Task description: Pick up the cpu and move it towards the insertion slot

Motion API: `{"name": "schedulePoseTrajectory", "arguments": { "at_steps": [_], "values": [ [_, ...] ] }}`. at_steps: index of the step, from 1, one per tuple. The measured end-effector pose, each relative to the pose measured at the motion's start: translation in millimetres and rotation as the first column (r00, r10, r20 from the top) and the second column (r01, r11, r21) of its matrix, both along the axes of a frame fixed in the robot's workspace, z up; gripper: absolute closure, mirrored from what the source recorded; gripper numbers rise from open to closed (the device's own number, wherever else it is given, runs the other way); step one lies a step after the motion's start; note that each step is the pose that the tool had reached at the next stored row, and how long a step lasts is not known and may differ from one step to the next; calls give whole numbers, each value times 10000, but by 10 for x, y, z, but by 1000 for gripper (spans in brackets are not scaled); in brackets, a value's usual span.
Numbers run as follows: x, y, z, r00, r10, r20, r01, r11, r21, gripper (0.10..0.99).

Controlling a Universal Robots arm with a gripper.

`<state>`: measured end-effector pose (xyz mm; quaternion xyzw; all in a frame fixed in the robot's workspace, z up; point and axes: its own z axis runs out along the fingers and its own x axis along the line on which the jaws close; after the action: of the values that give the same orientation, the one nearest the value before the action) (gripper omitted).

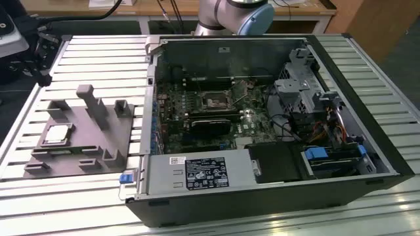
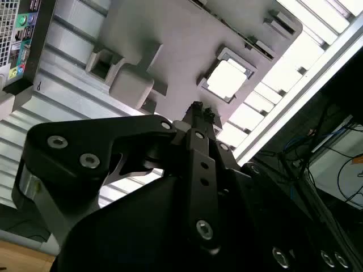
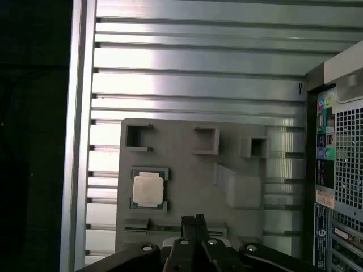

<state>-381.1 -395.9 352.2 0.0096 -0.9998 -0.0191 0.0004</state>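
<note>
light: bright overhead | glare: slatted table (image 3: 193,85), cpu (image 2: 227,79) washed white | case (image 1: 262,206) interior: dim

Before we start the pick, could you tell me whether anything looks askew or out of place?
Nothing stands out: the cpu lies flat and square in its recess on the grey fixture, and the insertion slot looks unoccupied.

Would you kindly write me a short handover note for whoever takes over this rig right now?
The gripper is shut, holds nothing and points towards the grey plastic fixture.
The flat square silver-topped cpu chip lies in a fixture recess, apart from the gripper.
The silver-framed square socket sits inside the open black computer case.
Done: nothing yet. Left: the whole pick and move.
</note>
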Motion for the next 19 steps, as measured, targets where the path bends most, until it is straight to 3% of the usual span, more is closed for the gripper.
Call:
{"name": "schedulePoseTrajectory", "arguments": {
  "at_steps": [19],
  "values": [
    [-69,0,-13,10000,0,-1,0,10000,0,980]
  ]
}}
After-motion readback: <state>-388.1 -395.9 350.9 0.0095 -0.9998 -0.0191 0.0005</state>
